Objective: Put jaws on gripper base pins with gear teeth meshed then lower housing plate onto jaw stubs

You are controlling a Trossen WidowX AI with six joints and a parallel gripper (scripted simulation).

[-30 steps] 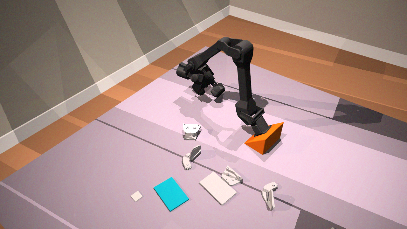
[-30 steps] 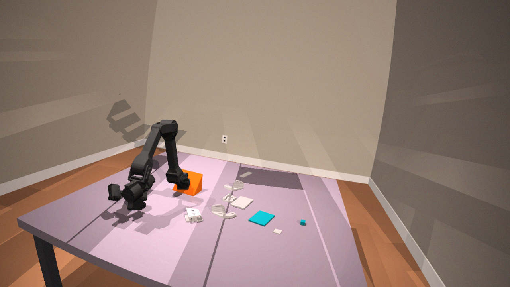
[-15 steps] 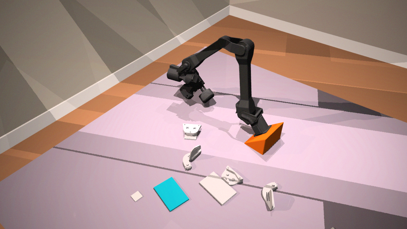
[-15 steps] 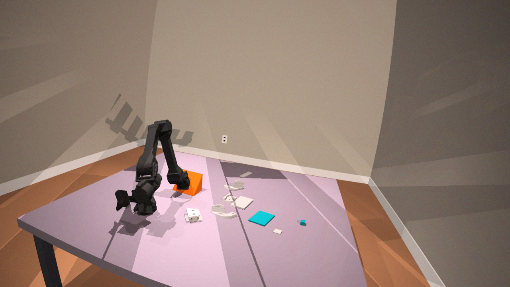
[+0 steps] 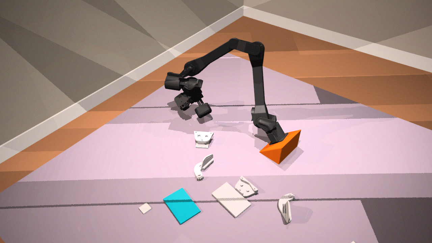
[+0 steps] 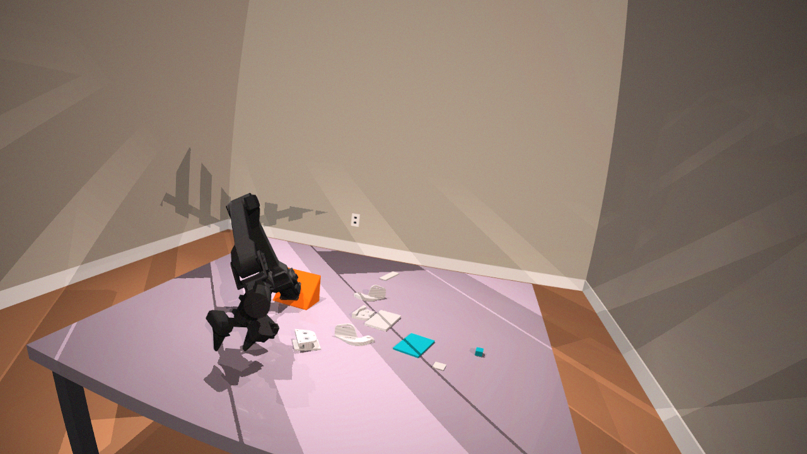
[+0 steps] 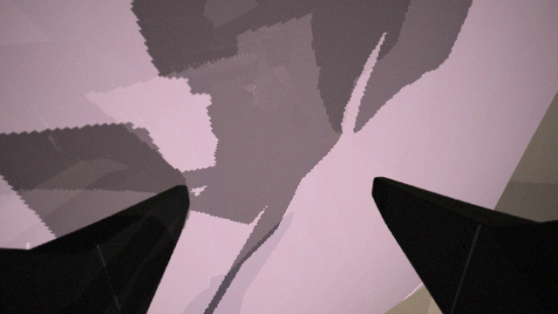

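My gripper [image 5: 193, 109] [image 6: 231, 348] [image 7: 282, 189] is open and empty, above the table's far part in the top view, away from all the parts. The nearest part is a white piece with two round holes [image 5: 203, 137] [image 6: 306, 338], apparently the housing plate. One white toothed jaw [image 5: 198, 171] [image 6: 345, 333] lies in front of it. The other jaw [image 5: 282, 208] [image 6: 376, 292] lies far apart, at the right in the top view. The white part with small pins [image 5: 246, 186] [image 6: 362, 313], apparently the gripper base, lies between them. No part shows in the wrist view.
A white slab [image 5: 231, 200] [image 6: 383, 320] lies close beside the pinned part. A cyan slab [image 5: 181, 205] [image 6: 414, 345], a small white tile [image 5: 144, 208] [image 6: 439, 366], a cyan cube [image 6: 478, 351] and a white bar [image 6: 388, 275] lie around. An orange block [image 5: 290, 147] [image 6: 310, 291] stands at the arm's foot.
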